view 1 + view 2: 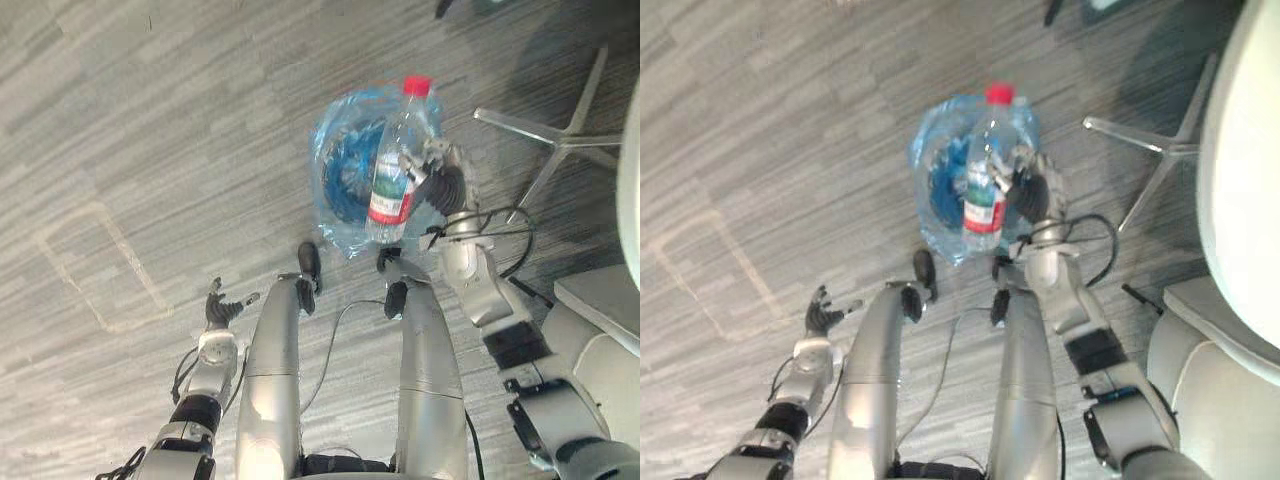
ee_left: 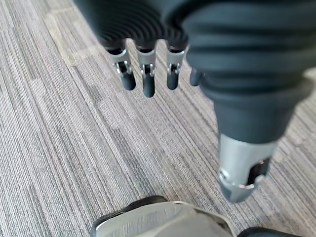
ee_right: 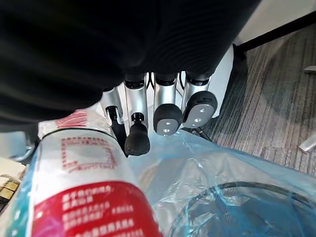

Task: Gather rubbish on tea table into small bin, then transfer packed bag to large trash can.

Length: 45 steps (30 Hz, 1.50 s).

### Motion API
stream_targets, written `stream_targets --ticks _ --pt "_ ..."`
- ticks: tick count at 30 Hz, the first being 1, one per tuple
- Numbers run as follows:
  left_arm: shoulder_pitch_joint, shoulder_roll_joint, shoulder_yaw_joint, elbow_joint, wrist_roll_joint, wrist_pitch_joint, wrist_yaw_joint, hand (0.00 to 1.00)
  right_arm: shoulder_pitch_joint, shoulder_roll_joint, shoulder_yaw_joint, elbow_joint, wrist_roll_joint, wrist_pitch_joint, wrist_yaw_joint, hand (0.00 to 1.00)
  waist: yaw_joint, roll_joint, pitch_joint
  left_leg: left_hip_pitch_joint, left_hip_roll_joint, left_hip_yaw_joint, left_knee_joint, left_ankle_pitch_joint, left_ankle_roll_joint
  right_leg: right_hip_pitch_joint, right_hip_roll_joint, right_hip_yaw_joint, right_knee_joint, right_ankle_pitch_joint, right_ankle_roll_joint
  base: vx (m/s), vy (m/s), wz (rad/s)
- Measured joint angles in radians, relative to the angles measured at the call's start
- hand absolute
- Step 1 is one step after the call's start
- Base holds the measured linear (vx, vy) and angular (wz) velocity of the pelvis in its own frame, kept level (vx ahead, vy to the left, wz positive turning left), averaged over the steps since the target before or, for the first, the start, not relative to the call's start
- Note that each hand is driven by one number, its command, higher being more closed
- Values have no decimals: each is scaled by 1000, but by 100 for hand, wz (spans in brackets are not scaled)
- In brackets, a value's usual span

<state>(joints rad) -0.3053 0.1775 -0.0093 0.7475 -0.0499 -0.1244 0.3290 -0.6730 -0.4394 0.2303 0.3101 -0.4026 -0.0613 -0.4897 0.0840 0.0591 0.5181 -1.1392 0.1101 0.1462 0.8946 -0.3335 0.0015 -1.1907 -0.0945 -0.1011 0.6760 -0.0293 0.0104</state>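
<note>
Seen from the head, the right hand (image 1: 441, 182) sits at about 1 o'clock, its fingers (image 3: 138, 132) curled round a clear plastic bottle (image 1: 397, 160) with a red cap and a red-and-green label. The cap points toward 12 o'clock. The bottle shows over the 3 o'clock half of the small bin (image 1: 345, 172), which stands on the grey carpet (image 1: 130, 150) and is lined with a crumpled blue bag (image 3: 217, 182). The left hand (image 1: 222, 308) hangs at 8 o'clock with its fingers loose and spread, holding nothing. A chair base (image 1: 556, 136) lies at 2 o'clock.
</note>
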Motion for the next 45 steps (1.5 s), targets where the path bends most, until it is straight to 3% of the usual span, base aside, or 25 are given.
stream_targets --ticks 7,8,19,26,32,45 --pt "-20 -10 -9 -13 -32 -14 2 0 -63 -5 -27 105 -32 28 -32 100 6 0 0 -27 -26 -15 -30 23 0 -25 -26 -15 -2 -6 5 -17 31 16" --pt "-24 -11 -9 -21 -32 -20 3 0 -66 -8 -36 106 -31 34 -36 0 6 0 0 -38 -31 -20 -36 30 0 -35 -30 -18 -4 -7 5 -16 22 16" --pt "-40 -20 -9 -59 -35 -26 21 0 -78 8 -55 137 -36 44 -60 0 7 0 -1 -47 -31 -21 -39 37 -3 -45 -31 -21 -3 -4 2 -10 7 2" --pt "-47 -76 -10 -82 -39 -35 15 0 21 34 -60 65 -69 38 -56 0 -7 -9 -11 -24 -25 -26 -39 38 -3 -10 -28 -32 -20 4 -8 -40 11 -2" --pt "-50 -80 -22 -87 -31 -35 11 0 100 55 -48 53 -110 30 -21 0 -21 -24 -20 -9 -18 -23 -36 38 -3 6 -23 -32 -23 8 -13 -42 4 -3" --pt "-81 -81 -33 -68 -30 -36 10 0 87 46 55 124 -231 13 51 0 -21 -24 -20 -7 4 -21 -39 40 -7 17 1 -34 -57 29 -23 -46 -2 -5"
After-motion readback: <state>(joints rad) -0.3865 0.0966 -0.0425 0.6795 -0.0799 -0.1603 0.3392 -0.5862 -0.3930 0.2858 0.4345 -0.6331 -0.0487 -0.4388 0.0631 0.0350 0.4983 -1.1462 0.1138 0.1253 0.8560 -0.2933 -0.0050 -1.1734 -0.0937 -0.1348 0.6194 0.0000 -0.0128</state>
